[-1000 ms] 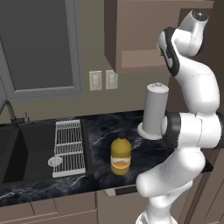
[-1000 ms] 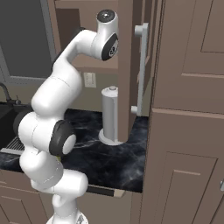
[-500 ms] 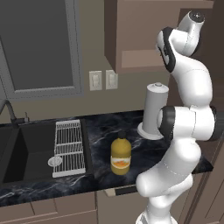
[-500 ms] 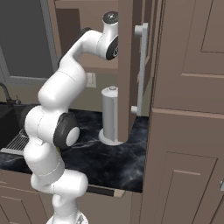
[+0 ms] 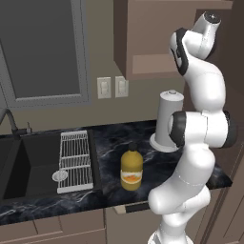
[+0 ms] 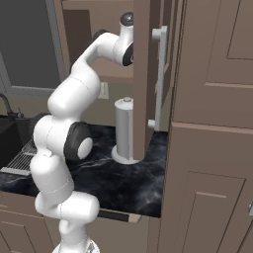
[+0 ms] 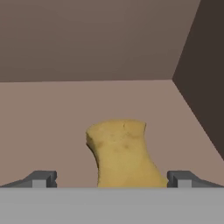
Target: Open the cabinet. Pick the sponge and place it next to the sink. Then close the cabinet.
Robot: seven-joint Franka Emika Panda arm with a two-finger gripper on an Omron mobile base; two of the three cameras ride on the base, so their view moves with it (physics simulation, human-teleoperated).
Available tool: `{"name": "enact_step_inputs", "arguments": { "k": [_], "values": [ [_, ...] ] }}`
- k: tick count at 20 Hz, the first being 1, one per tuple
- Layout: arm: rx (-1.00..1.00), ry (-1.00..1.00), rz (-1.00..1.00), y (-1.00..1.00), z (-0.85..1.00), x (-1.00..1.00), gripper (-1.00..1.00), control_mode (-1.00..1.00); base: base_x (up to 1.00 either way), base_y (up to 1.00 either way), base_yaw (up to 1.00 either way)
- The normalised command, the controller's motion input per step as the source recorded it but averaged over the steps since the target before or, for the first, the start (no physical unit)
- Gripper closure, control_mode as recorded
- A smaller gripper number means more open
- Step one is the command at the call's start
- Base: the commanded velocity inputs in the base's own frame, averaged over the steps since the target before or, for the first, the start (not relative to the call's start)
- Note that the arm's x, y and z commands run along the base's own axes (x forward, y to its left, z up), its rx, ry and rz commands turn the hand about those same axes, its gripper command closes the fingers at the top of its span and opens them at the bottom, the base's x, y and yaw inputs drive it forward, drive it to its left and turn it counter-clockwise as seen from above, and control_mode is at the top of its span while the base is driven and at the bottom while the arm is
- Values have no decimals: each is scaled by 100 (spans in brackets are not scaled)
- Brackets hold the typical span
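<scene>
Gripper (image 7: 111,178) wide open inside the cabinet (image 6: 143,74), fingertips either side of the sponge (image 7: 120,153) on the shelf, not gripping it yet.

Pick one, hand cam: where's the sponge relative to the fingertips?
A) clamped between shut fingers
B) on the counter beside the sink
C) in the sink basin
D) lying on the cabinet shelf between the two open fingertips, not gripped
D: in the hand view the sponge lies on the brown shelf floor of the cabinet, off-centre in the wide gap of the gripper, with its side right up by the right fingertip and only the left one standing clear.
</scene>
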Motion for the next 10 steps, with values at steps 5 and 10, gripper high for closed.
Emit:
{"name": "enact_step_inputs", "arguments": {
  "k": [5,10],
  "values": [
    [0,3,2,-19,-3,10,-100,-100,0,0,0],
    [0,0,2,-8,-7,1,-100,-100,0,0,0]
  ]
}}
